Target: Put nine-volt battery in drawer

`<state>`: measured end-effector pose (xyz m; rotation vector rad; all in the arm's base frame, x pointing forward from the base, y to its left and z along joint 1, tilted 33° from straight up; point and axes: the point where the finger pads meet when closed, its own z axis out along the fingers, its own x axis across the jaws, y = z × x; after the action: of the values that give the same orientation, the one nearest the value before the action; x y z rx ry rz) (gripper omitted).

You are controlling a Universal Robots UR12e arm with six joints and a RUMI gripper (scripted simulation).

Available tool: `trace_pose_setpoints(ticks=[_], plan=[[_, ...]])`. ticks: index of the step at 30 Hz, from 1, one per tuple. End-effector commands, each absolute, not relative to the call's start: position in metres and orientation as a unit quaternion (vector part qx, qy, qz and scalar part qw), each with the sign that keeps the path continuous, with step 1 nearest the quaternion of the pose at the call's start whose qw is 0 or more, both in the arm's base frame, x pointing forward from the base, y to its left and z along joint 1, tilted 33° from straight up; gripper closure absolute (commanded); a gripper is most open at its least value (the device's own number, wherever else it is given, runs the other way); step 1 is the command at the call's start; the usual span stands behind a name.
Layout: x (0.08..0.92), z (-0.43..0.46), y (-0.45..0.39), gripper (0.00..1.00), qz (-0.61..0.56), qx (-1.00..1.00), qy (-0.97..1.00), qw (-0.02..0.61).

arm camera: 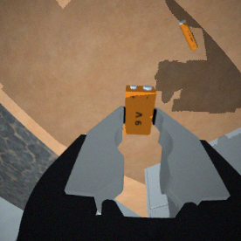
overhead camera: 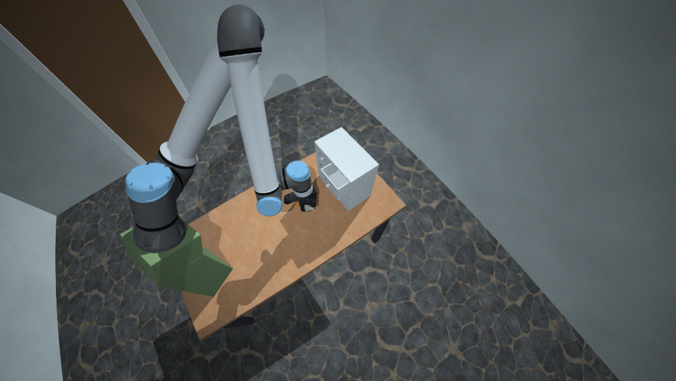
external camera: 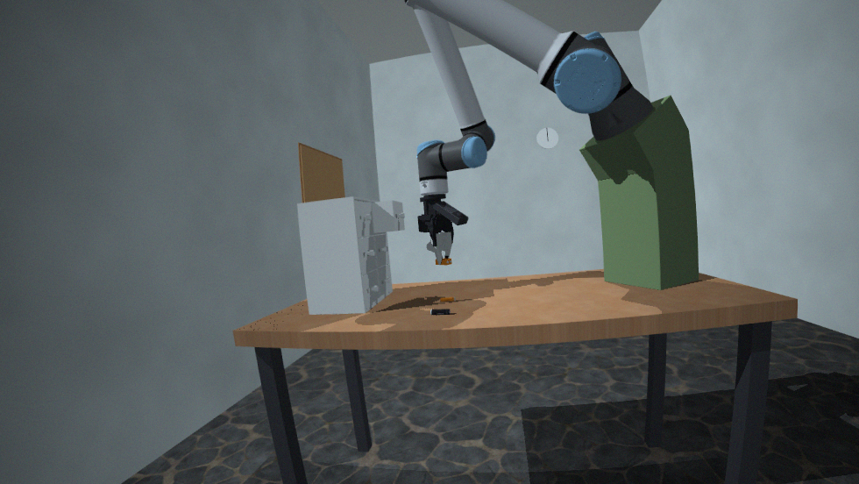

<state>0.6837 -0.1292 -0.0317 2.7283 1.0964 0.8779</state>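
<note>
My gripper [external camera: 443, 256] [arm camera: 138, 108] is shut on the orange nine-volt battery [external camera: 443, 261] [arm camera: 139, 124], its jaws on the two long sides and its terminals facing away from the palm in the wrist view. It hangs above the table, in front of the chest and lower than the open drawer. The white chest [overhead camera: 352, 153] [external camera: 330, 258] stands upright. One upper drawer [overhead camera: 336, 177] [external camera: 386, 217] is pulled out and looks empty inside; its mark is not readable. The other drawers look shut.
An orange cylindrical battery [external camera: 445, 299] [arm camera: 189, 36] and a dark cylindrical battery [external camera: 440, 311] lie on the wooden table [overhead camera: 245, 227] [external camera: 552, 300], below the gripper. The green robot base [overhead camera: 189, 269] [external camera: 631, 234] stands at the table's other end.
</note>
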Motion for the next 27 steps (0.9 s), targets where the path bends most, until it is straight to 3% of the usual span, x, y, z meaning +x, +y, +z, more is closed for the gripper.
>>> trace_pose_setpoints(ticks=[1,27], plan=[[0.688,-0.028,-0.129,0.87,0.281,0.844,0.453,0.061],[0.7,-0.02,-0.13,0.87,0.262,0.73,0.62,0.119]])
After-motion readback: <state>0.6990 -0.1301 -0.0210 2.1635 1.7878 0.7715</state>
